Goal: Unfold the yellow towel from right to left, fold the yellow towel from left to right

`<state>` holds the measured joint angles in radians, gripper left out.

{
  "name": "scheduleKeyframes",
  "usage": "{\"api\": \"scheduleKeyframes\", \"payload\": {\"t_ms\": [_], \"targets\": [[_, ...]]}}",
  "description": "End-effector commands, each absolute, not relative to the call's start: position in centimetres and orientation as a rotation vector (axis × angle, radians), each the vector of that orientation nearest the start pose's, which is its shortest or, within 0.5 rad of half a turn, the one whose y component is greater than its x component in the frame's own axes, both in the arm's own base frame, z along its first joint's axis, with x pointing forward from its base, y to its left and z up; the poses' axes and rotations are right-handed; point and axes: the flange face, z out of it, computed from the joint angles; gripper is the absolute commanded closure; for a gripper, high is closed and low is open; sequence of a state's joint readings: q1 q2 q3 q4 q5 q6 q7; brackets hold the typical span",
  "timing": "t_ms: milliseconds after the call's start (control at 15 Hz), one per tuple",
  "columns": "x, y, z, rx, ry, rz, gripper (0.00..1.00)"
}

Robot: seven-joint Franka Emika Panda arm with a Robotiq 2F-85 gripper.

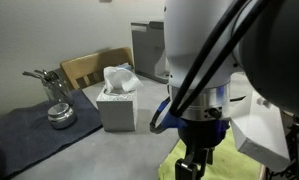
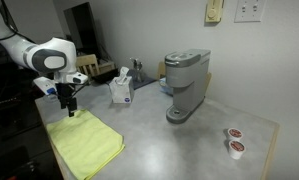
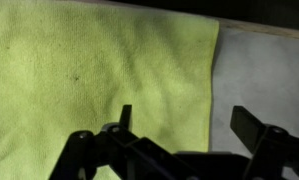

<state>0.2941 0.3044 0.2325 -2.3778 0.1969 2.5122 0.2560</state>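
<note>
on the worktop [image 2: 179,140] the yellow towel [image 2: 84,145] lies flat near a corner. above its edge the tool [image 3: 189,125] hangs wide open, holding nothing. unfolding judged not yet begun; next move calls for lowering and pinching that edge's top layer.

Pale wall [image 2: 139,25], grey countertop [image 2: 179,145], white outlet plate [image 2: 249,10], wooden chair back [image 1: 89,68]

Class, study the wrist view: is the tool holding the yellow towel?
No, the tool stands wide open with nothing pinched in it, and the yellow towel lies flat below it.
</note>
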Motion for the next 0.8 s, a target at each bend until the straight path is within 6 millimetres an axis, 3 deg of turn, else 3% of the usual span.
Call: {"api": "scheduleKeyframes", "payload": {"t_ms": [0,733], "targets": [[42.4,25.9,18.2,-3.079,-0.165,0.364,0.00],[42.7,30.0,16.5,-3.177,-0.296,0.449,0.00]]}}
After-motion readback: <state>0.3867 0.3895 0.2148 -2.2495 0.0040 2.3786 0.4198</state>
